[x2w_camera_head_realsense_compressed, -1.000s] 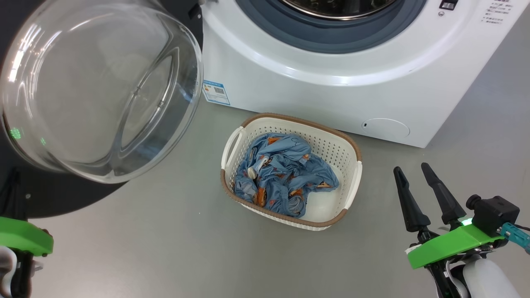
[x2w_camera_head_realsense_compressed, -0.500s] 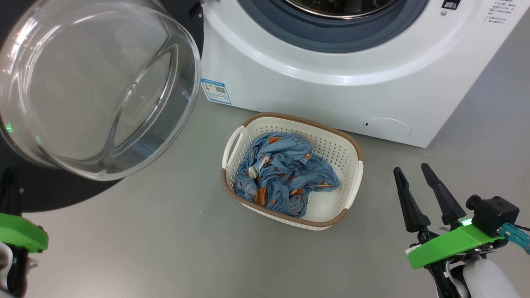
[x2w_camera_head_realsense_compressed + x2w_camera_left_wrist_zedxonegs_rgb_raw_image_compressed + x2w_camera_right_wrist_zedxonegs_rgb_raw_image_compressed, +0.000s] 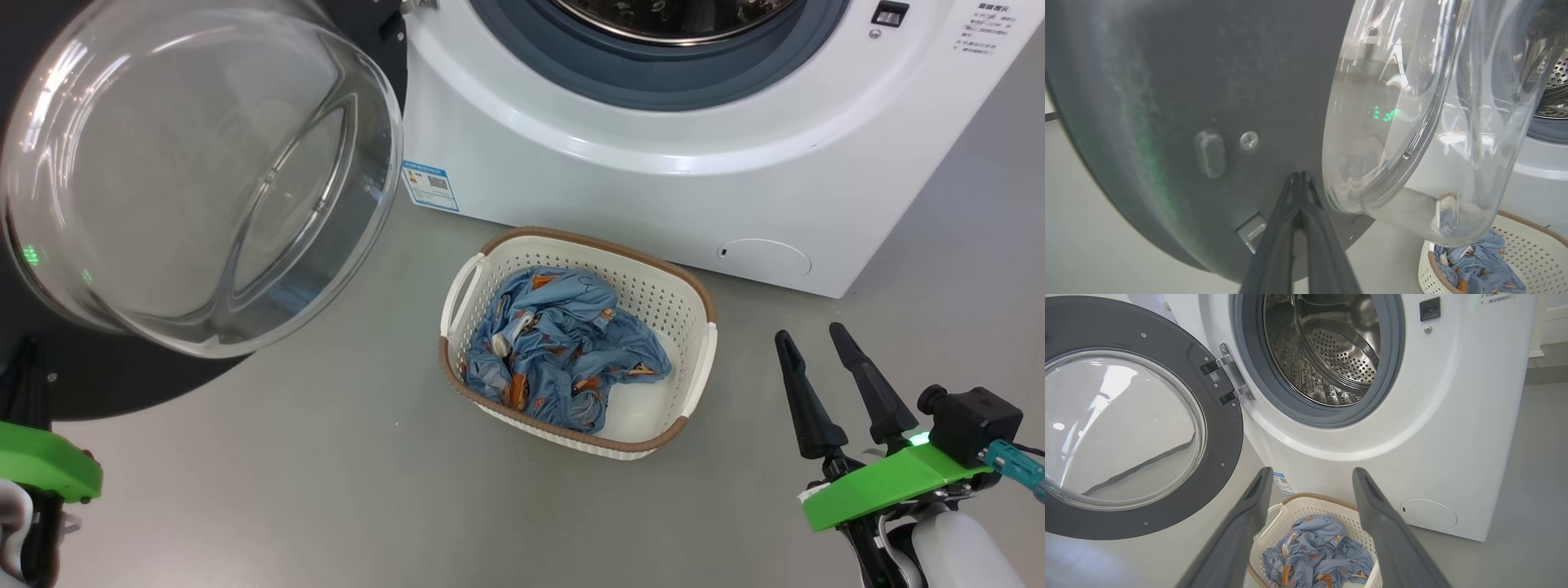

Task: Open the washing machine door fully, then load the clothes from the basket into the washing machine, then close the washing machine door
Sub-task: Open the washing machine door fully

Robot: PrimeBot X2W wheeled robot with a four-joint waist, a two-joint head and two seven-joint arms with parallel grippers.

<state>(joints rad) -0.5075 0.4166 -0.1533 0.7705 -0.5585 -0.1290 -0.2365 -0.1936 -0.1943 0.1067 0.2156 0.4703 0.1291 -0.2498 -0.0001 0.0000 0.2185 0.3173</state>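
Note:
The washing machine (image 3: 612, 188) stands with its door (image 3: 196, 180) swung wide open to the left, the glass bowl bulging toward me. The steel drum (image 3: 1331, 347) is bare inside the grey gasket. On the floor in front sits the basket (image 3: 653, 286), holding the blue printed clothes (image 3: 563, 351). My left gripper (image 3: 1300, 175) is shut, with its tips against the door's dark inner rim (image 3: 1167, 102) beside the glass. My right gripper (image 3: 810, 331) hovers open to the right of the basket, holding nothing. In the right wrist view, the right gripper (image 3: 1312, 471) frames the basket (image 3: 1306, 502) and clothes (image 3: 1314, 555).
The floor (image 3: 326, 490) is plain grey. A blue energy label (image 3: 430, 185) and a round flap (image 3: 763, 257) sit low on the machine's front. The open door overhangs the floor left of the basket. A strip of floor separates the basket from my right gripper.
The whole head picture has shifted slightly, so the camera moved. My left arm's green mount drifted a little at the lower left. Both grippers kept their states.

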